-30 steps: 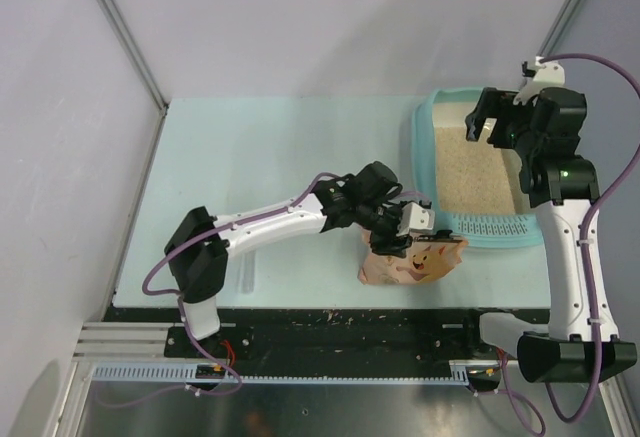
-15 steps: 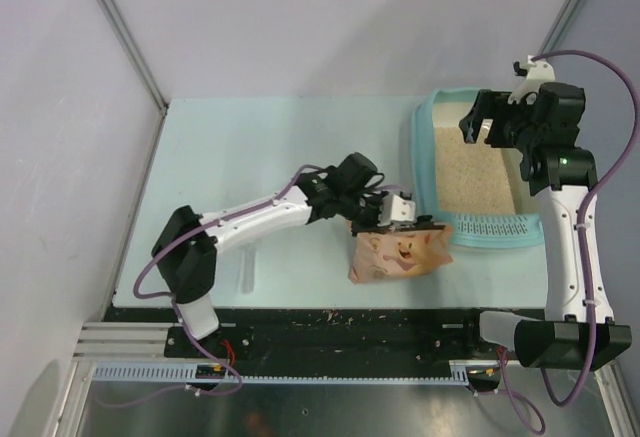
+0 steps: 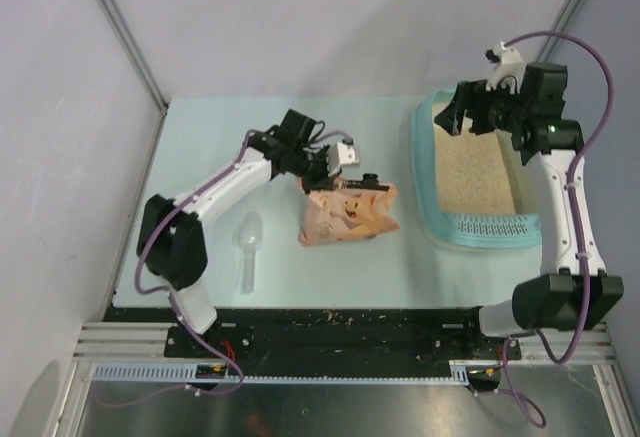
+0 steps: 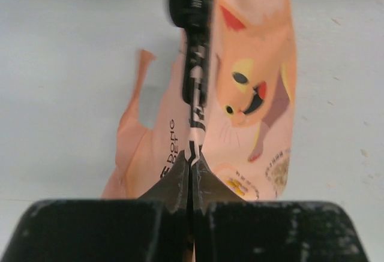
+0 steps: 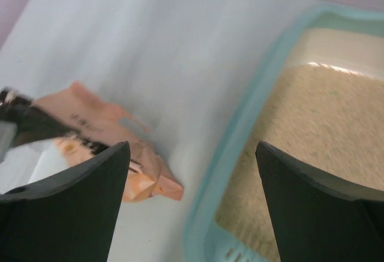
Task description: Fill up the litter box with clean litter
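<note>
Litter box (image 3: 423,172) is holding clean litter (image 3: 480,172) beneath the right jaws, spread wide and empty, while the left jaws are pinching the cat bag (image 3: 350,219) edge between them.

Smooth plastic litter box (image 3: 423,169), grainy matt litter (image 3: 480,172) — creased bag (image 3: 350,215)

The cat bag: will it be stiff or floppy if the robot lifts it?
Probably floppy: the cat-print bag looks creased and bent where the left gripper pinches its thin edge. It may be fairly light, since it looks rather flat. It shouldn't roll, having no round sides.
</note>
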Controlling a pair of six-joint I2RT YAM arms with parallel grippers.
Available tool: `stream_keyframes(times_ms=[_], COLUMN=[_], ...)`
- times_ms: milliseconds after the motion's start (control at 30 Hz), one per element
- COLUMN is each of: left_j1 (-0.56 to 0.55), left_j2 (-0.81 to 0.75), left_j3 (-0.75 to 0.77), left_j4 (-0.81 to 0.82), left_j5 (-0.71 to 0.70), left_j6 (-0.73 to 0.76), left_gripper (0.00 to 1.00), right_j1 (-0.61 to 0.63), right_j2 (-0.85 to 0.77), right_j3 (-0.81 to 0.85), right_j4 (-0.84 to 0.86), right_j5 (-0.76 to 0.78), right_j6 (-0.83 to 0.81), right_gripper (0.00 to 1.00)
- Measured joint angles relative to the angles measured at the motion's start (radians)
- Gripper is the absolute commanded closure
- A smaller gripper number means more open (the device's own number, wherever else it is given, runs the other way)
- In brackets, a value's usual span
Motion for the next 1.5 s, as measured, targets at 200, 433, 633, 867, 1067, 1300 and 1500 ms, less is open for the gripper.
stream_keyframes(times_ms=[200,433,633,867,1067,1300,1500], left_j1=[0.087,0.138,0.167,0.174,0.193,0.249,0.272], left_j2=[0.214,0.301,0.301,0.298,0.251,0.050,-0.108], left_j3=[0.270,0.396,0.396,0.397,0.352,0.182,0.056], left_j4=[-0.037,-0.020,-0.009,0.066,0.098,0.108,0.117], left_j5=[0.003,-0.010,-0.003,0.042,0.078,0.095,0.096], left_j6=[0.002,0.003,-0.021,-0.090,-0.177,-0.290,-0.327], left_gripper=[1.00,1.00,0.84,0.48,0.39,0.37,0.37], right_j1=[0.064,0.213,0.294,0.303,0.317,0.349,0.359], right_j2=[0.189,0.370,0.478,0.664,0.720,0.787,0.831], right_j3=[0.178,0.311,0.354,0.624,0.706,0.730,0.730], right_j4=[-0.048,-0.206,-0.294,-0.403,-0.466,-0.495,-0.454], right_j5=[-0.204,-0.210,-0.171,-0.167,-0.172,-0.211,-0.251], right_j6=[-0.170,-0.436,-0.616,-0.833,-1.005,-1.063,-1.005], right_gripper=[0.07,0.00,0.05,0.09,0.12,0.19,0.24])
